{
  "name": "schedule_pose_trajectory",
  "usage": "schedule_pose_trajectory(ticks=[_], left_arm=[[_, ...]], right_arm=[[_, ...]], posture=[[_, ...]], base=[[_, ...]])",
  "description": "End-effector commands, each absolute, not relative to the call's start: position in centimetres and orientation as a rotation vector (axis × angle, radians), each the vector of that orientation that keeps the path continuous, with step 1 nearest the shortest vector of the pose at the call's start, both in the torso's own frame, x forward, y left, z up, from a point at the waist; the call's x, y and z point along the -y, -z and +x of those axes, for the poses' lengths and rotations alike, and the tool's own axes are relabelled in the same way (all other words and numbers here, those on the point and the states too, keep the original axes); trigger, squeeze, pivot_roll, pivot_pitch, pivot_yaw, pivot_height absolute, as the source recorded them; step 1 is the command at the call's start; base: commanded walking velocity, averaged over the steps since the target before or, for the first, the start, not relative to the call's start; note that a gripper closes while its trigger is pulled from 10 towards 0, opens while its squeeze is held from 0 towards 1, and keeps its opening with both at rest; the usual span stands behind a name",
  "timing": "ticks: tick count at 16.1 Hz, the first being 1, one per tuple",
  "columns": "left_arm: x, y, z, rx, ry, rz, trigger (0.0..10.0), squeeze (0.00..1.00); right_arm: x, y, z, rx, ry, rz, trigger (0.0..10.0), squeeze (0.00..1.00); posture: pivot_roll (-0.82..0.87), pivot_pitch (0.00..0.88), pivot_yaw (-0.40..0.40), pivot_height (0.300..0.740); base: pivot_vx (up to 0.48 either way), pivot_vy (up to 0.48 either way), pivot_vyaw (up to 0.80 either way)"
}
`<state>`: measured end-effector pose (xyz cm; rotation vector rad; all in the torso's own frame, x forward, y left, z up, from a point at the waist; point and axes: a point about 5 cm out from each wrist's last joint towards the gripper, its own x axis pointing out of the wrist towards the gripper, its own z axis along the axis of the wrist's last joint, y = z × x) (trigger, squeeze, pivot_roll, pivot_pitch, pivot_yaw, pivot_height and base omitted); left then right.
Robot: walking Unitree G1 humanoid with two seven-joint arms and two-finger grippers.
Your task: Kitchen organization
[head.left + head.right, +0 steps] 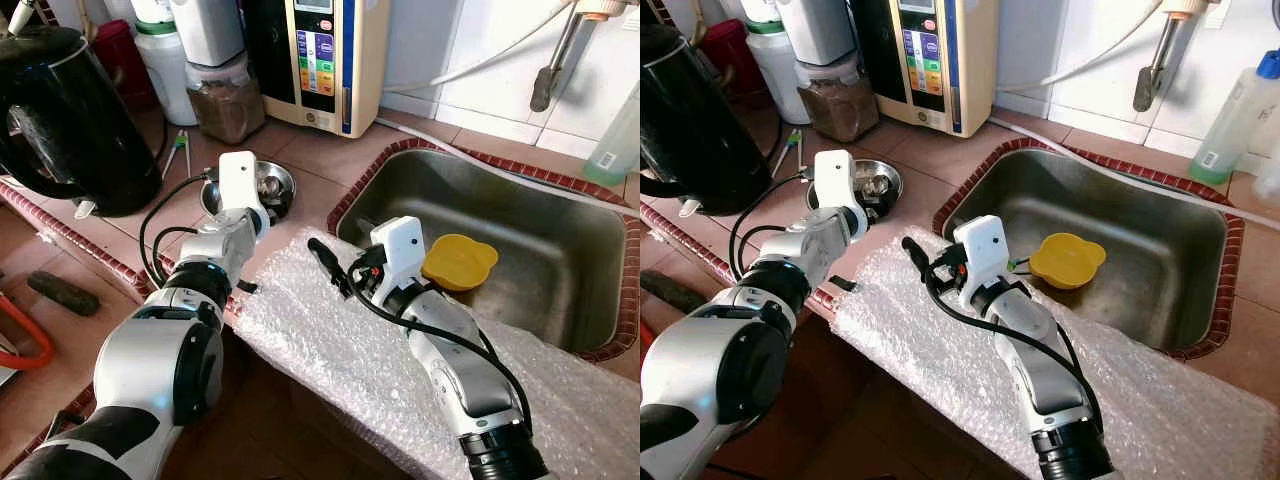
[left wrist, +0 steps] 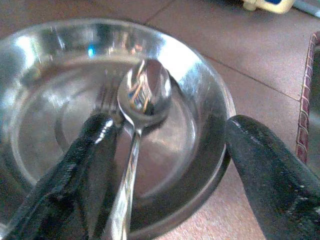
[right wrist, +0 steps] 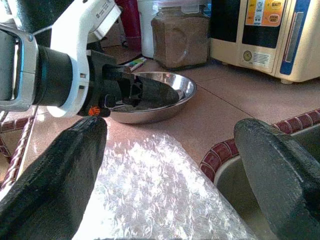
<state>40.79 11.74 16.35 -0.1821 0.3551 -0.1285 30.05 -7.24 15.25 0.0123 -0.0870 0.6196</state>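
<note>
Reaching my left gripper (image 2: 165, 150) into the steel bowl (image 2: 210, 100) on the tabletop (image 1: 300, 160), I have my fingers (image 2: 85, 165) spread apart, one inside the bowl beside the spoon (image 2: 142, 100), the other outside the rim. A fork (image 2: 102, 97) lies under the spoon. My right gripper (image 3: 170, 160) hovers over the bubble wrap (image 1: 330, 340) at the sink (image 1: 560, 250) edge, its fingers (image 3: 55, 175) wide apart and gripping nothing. A yellow bowl (image 1: 459, 262) sits in the sink. A black kettle (image 1: 70, 120), a jar (image 1: 225, 100) and a beige appliance (image 1: 330, 60) stand behind
</note>
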Motion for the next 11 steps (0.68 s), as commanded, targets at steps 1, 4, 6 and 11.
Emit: schedule_pose_trajectory(ticks=[1,4,6,11], left_arm=[[-12.1,-16.4,40.8,-0.387,0.123,-0.206,10.0,0.0],[-12.4,-15.6,40.5,-0.43,0.124,-0.211,4.4,0.0],[-12.7,-15.2,40.4,-0.448,0.114,-0.221,0.0,0.0],[-13.5,-14.7,40.1,-0.466,0.151,-0.199,0.0,0.0]], right_arm=[[6.9,-15.7,29.8,0.103,-0.642,0.014,10.0,0.0],[6.8,-16.0,29.4,0.113,-0.698,0.034,10.0,0.0],[7.0,-16.2,29.6,0.117,-0.694,0.03,10.0,0.0],[6.9,-16.2,29.6,0.117,-0.696,0.03,10.0,0.0]], posture=[[-0.13,0.026,0.092,0.74],[-0.13,0.029,0.092,0.74],[-0.13,0.031,0.093,0.74],[-0.11,0.035,0.094,0.74]], base=[[0.0,0.0,0.0],[0.0,0.0,0.0],[0.0,0.0,0.0],[0.0,0.0,0.0]])
